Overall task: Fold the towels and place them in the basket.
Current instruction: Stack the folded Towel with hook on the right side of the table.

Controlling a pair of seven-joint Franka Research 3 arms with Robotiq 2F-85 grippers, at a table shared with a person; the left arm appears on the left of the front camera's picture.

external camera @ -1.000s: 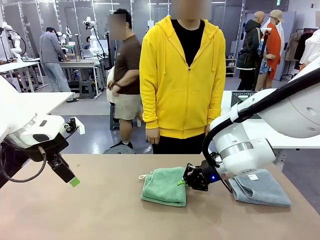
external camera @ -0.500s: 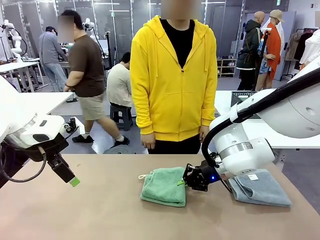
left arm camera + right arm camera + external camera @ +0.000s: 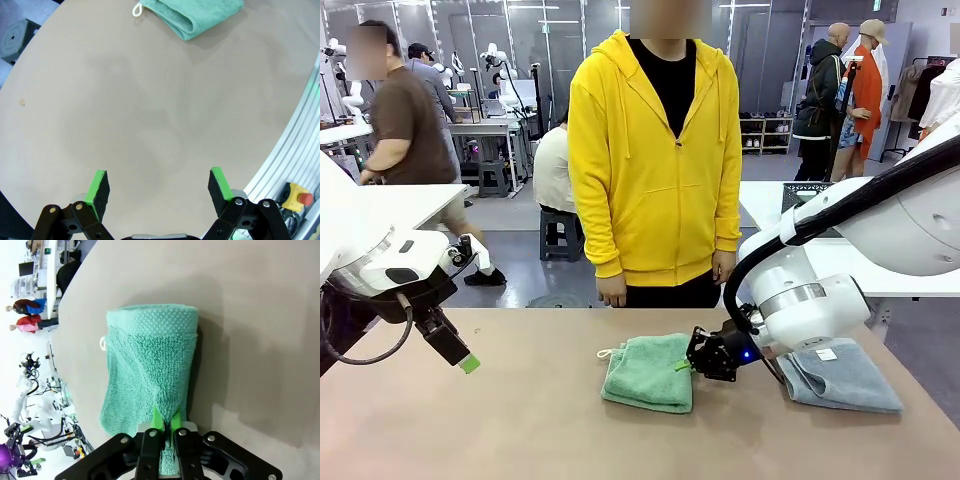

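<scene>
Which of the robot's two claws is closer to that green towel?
The right. The right gripper has its jaws shut on the edge of the green towel, while the left gripper hangs open above bare table, well off to the towel's side.

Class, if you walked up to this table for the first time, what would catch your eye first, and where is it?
The person in the yellow hoodie at the far side. Then the right gripper, shut on the edge of the folded sea-green towel mid-table, with a grey-blue towel to its right.

A folded sea-green towel (image 3: 649,372) lies mid-tabletop; a folded grey-blue towel (image 3: 842,376), apparently white-labelled, lies near the right edge.
</scene>
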